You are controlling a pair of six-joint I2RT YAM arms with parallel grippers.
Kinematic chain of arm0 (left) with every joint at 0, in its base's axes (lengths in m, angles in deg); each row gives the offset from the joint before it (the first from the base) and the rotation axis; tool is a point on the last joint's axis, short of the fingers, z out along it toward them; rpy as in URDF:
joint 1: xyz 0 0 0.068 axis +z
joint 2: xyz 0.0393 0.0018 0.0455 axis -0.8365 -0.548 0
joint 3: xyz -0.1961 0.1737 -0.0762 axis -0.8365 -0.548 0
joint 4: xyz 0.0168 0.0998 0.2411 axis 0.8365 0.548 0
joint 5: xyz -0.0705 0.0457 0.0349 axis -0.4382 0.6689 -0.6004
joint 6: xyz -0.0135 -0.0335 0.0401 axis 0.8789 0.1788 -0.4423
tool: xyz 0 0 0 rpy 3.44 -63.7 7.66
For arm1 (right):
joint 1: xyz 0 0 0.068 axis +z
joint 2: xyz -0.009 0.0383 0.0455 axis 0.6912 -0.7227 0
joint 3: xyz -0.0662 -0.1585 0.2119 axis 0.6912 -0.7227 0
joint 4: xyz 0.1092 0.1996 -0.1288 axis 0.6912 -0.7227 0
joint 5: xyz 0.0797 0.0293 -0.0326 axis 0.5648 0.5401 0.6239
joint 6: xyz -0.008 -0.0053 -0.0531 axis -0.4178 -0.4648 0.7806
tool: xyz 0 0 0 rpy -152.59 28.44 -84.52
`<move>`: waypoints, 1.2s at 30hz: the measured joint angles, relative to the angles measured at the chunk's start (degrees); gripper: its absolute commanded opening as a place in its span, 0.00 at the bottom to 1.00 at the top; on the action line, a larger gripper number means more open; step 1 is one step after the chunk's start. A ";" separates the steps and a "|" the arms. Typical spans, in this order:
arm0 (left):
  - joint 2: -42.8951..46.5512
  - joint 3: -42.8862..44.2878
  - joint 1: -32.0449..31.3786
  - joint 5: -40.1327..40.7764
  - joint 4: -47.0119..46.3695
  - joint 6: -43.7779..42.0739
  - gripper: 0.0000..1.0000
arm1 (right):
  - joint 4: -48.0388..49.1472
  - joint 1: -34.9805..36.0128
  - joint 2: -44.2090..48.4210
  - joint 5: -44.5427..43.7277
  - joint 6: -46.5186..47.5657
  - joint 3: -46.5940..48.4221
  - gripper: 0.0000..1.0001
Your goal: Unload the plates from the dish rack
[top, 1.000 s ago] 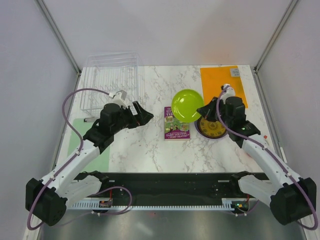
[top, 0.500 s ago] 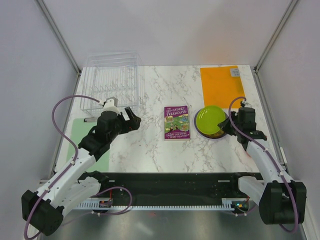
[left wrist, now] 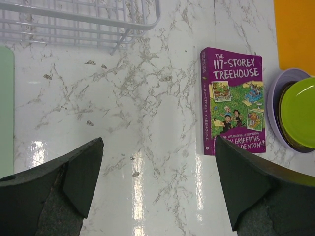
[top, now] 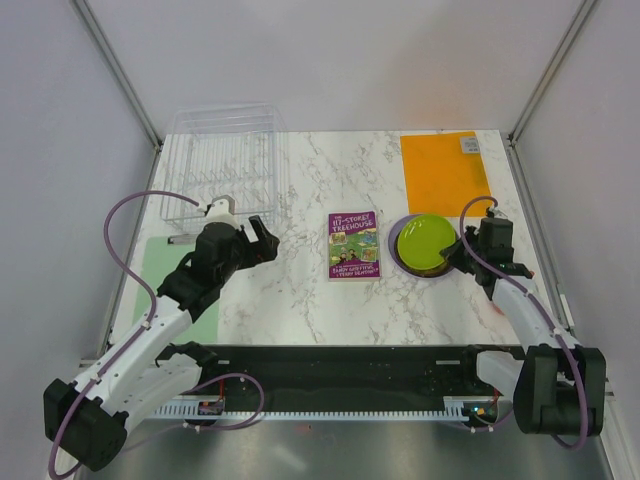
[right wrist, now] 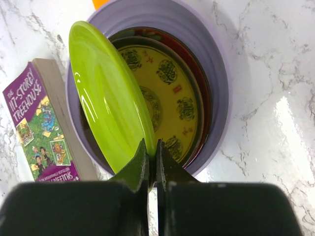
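Note:
My right gripper (right wrist: pixel 152 147) is shut on the rim of the lime green plate (right wrist: pixel 108 98) and holds it tilted over the stack. The stack is the yellow patterned plate (right wrist: pixel 170 93) on the dark red plate (right wrist: pixel 204 86) in the large lavender plate (right wrist: pixel 216 64). In the top view the green plate (top: pixel 424 243) lies low over the lavender plate (top: pixel 400 228), with my right gripper (top: pixel 462 252) at its right edge. The clear dish rack (top: pixel 222 160) stands empty at the back left; its edge shows in the left wrist view (left wrist: pixel 78 22). My left gripper (top: pixel 262 240) is open and empty over bare table.
A purple book (top: pixel 354 245) lies between the arms, left of the plate stack; it also shows in the left wrist view (left wrist: pixel 231 101) and the right wrist view (right wrist: pixel 42 128). An orange mat (top: pixel 443 170) lies behind the stack. A pale green mat (top: pixel 160 270) lies at the left edge.
The green plate has come down from high and left of the stack to low over it. My right gripper drew back right. My left arm pulled back slightly from the rack.

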 measured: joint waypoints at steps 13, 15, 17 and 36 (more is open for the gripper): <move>-0.35 0.00 0.00 0.76 0.04 -0.48 1.00 | 2.99 -1.16 -5.20 4.37 0.31 -0.55 0.78; -1.03 0.00 0.00 1.16 0.07 -0.48 1.00 | 3.10 -1.16 -5.42 4.96 0.66 -0.55 0.83; -1.55 0.00 0.00 1.27 0.09 -0.48 1.00 | 3.06 -1.16 -5.66 5.66 1.14 -0.55 0.86; -8.76 -4.22 0.00 24.02 -7.54 -11.37 1.00 | 0.98 -0.68 11.30 0.00 13.00 6.29 0.98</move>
